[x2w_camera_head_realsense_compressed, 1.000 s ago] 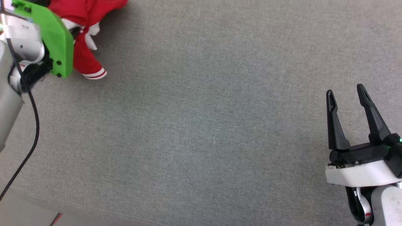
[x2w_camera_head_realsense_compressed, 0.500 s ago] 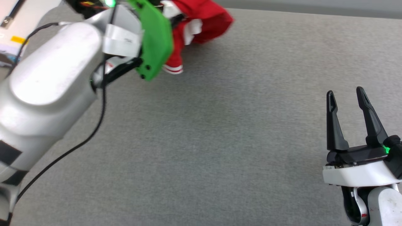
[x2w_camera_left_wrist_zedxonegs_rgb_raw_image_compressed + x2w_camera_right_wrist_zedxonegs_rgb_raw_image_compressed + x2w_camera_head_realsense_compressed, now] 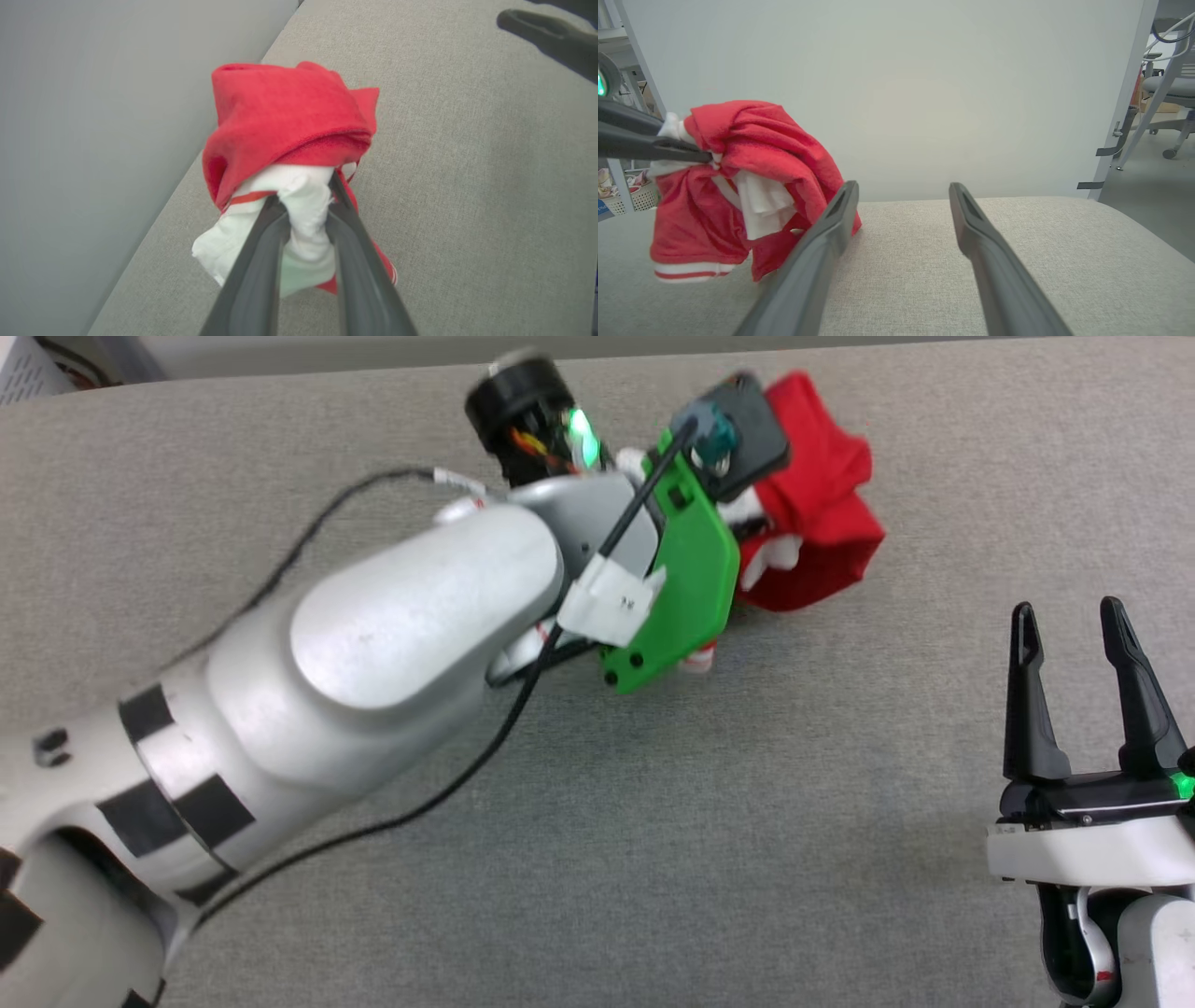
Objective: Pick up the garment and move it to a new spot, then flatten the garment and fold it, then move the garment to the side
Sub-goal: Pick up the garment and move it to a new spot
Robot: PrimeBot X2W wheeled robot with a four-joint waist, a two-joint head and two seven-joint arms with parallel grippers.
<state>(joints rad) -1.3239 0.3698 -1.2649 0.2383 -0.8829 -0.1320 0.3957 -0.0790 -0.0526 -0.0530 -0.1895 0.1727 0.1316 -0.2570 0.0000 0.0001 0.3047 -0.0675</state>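
Red garment (image 3: 823, 527) hangs as a bunched lump from the left gripper (image 3: 306, 198), over the far part of the grey table (image 3: 653, 821), close to its back edge. Jaws are pinched narrow on a wad of white cloth – prob. a sleeve – with red body fabric draped over and past the fingertips. A grip on one bunch lets the rest dangle free, so the load moves in one piece. The striped hem is the lowest part; whether it touches the table cannot be told from the right wrist view.

Judgement: step in hand is the carry to a new spot – flattening and folding not yet begun.

Right gripper (image 3: 1067, 614) is held well above the table at the near right, well apart from the garment, fingers pointing away from the robot, jaws spread wide with nothing between them. Placement reads as standby, clear of the left arm's path and ready for a 2nd grip.

A green bracket (image 3: 691, 583) and black cable (image 3: 420, 803) ride on the left wrist.

Surface: woven grey fabric, matte, likely some drag on cloth. Room: pale wall (image 3: 901, 93) directly behind the table; basket (image 3: 640, 198) at left, office chair (image 3: 1168, 88) at right.
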